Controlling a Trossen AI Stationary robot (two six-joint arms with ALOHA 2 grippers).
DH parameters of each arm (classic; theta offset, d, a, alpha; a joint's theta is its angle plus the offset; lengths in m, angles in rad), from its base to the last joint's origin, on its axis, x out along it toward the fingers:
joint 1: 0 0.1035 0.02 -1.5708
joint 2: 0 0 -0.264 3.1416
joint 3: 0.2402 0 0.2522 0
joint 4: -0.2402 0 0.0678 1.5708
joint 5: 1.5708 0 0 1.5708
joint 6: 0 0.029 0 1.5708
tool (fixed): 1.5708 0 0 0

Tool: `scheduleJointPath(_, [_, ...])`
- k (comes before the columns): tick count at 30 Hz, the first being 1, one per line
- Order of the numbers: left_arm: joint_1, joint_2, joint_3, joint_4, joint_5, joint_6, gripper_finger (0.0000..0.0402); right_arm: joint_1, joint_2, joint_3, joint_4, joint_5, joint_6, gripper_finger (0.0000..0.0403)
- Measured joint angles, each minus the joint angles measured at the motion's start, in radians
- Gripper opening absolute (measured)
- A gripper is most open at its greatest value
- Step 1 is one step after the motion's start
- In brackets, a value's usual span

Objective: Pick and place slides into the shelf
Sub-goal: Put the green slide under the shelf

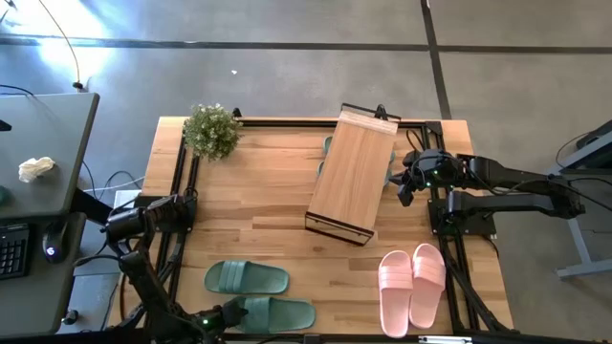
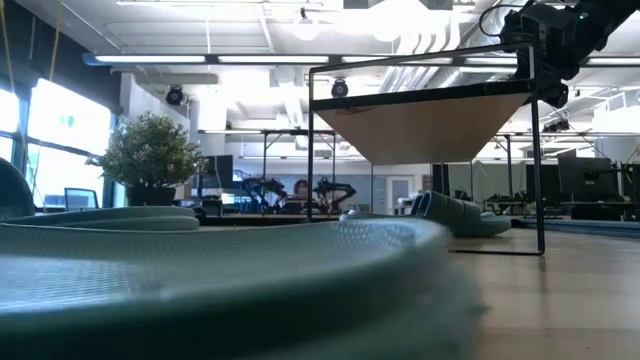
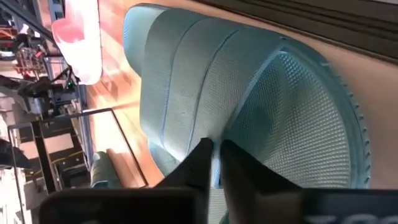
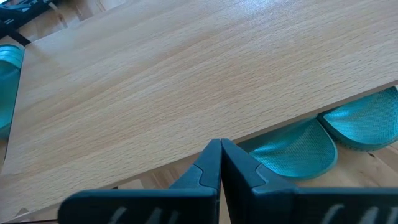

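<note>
Wooden table [image 1: 268,201] carries the shelf [image 1: 351,175], two green slides [image 4: 292,152] apparently tucked beneath it. Left gripper [image 3: 214,155] pinches the strap edge of a green slide [image 1: 273,312] near the front; pink pair [image 1: 413,284] lies front-right. Right gripper [image 4: 221,152] hangs clenched, empty, beside the shelf.

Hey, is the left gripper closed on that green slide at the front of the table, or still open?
Shut on it: in its wrist view the left gripper has its fingers pinched onto the green slide.

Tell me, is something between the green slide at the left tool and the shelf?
Yes, one thing is. The left tool is at the near green slide; only its partner slide lies just beyond, then bare table up to the shelf.
</note>
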Motion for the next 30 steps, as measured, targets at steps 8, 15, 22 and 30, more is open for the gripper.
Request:
scheduleJointPath(8, [0.006, 0.0, 0.0, -0.001, -0.006, -0.006, 0.0004, 0.0, 0.0, 0.0, 0.0, 0.0, 0.0, 0.0])
scheduleJointPath(15, [0.022, 0.0, 0.102, -0.134, -0.007, -0.027, 0.0002, 0.0, 0.0, 0.0, 0.0, 0.003, 0.0, 0.0])
scheduleJointPath(22, [0.097, -0.002, 0.328, -0.388, -0.021, -0.14, 0.0001, 0.0, 0.0, 0.0, 0.0, -0.01, -0.056, 0.0])
scheduleJointPath(30, [0.182, -0.002, 0.538, -0.641, -0.028, -0.221, 0.0, 0.0, -0.001, 0.0, 0.022, -0.085, -0.128, 0.0])
